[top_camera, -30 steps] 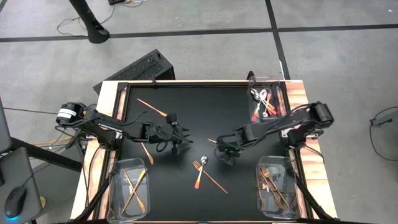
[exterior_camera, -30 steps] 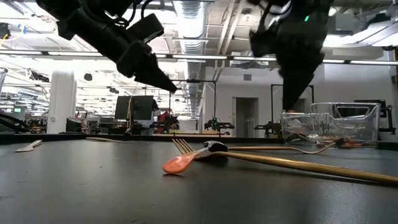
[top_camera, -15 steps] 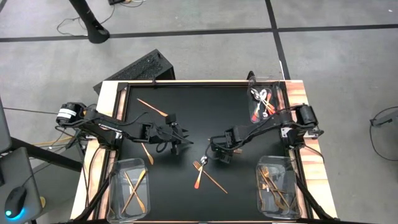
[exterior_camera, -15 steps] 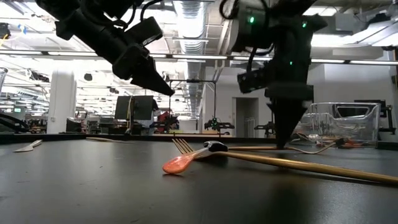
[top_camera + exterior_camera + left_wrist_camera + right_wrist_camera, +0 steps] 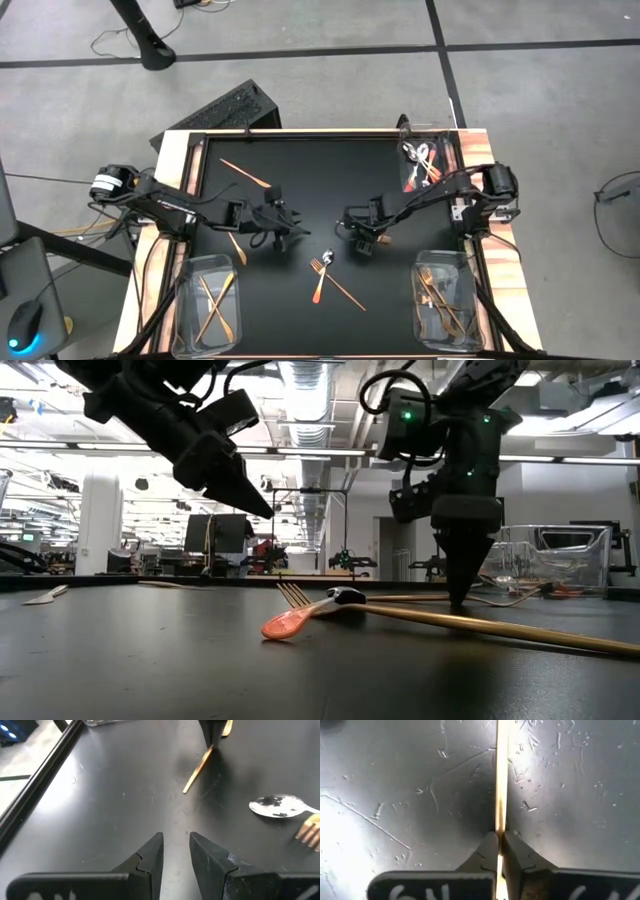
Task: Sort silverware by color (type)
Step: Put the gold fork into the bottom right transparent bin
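We note the right gripper [image 5: 499, 840] has just pinched a gold stick [image 5: 501, 780] on the worktop [image 5: 300, 170], ready for binning; left gripper [image 5: 175, 851] hovers half-spread.

Mid-table, a gold stick [image 5: 499, 785] lies flat, pinched near its middle. Just nearer, an orange-handled silver spoon [image 5: 328, 257] and a long gold fork [image 5: 343, 288] lie crossed together. Farther left, another gold piece [image 5: 246, 172] lies slantwise, and one more [image 5: 236, 247] near the left edge.

Right tool [image 5: 498, 840] now down at the mat, pinched on a gold stick [image 5: 501, 780].
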